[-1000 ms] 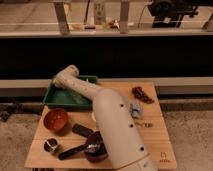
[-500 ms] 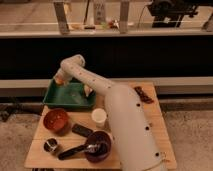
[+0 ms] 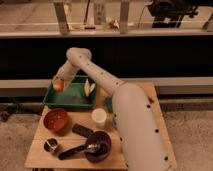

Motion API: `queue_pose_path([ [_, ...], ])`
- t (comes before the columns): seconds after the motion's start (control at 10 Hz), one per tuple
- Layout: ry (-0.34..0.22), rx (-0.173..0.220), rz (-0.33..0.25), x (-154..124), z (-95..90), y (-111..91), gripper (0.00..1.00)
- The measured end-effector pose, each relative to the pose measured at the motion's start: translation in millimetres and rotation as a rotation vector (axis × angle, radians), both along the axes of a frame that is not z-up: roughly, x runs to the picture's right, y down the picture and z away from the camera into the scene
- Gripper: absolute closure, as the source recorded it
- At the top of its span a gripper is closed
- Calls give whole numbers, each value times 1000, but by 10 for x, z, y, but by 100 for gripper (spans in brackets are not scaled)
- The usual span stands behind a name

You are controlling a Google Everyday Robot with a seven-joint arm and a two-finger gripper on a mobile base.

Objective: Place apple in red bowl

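The apple [image 3: 58,85], small and yellow-orange, is at the back left corner of the green tray [image 3: 75,101]. My gripper [image 3: 61,80] is at the end of the white arm [image 3: 95,75], well above the tray. The arm comes in from the lower right, bends at an elbow behind the tray and comes down above the tray's left end. The red bowl [image 3: 56,120], orange-red and round, stands on the wooden table [image 3: 40,152] in front of the tray's left half, with nothing in it.
A yellowish item [image 3: 89,87] lies in the tray's right part. A white cup [image 3: 99,118], a black flat object [image 3: 82,131], a small metal cup [image 3: 51,145] and a maroon bowl [image 3: 98,146] with a black-handled utensil [image 3: 75,151] stand on the table.
The arm has shifted over the tray, uncovering the white cup. The gripper has risen above the tray's left end.
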State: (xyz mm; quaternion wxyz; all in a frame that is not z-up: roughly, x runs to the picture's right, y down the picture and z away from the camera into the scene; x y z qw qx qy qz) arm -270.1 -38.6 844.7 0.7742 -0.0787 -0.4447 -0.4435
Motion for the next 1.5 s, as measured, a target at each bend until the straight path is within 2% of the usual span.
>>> queue_pose_path([
  [0.2, -31, -23, -7, 2, -227, 131, 100],
  [0.4, -90, -56, -26, -77, -466, 434, 100],
  [0.6, -150, -95, -50, -103, -594, 718, 98],
  [0.7, -188, -106, -84, -125, -692, 875, 89],
  [1.0, -188, -100, -149, -139, -733, 1038, 60],
  [1.1, -172, -103, -162, -98, -694, 1078, 49],
  [1.2, -134, -122, -169, -20, -558, 1179, 32],
  [1.3, -110, -140, -169, 13, -461, 1251, 23],
  [1.5, -91, -161, -167, 48, -360, 1309, 20],
])
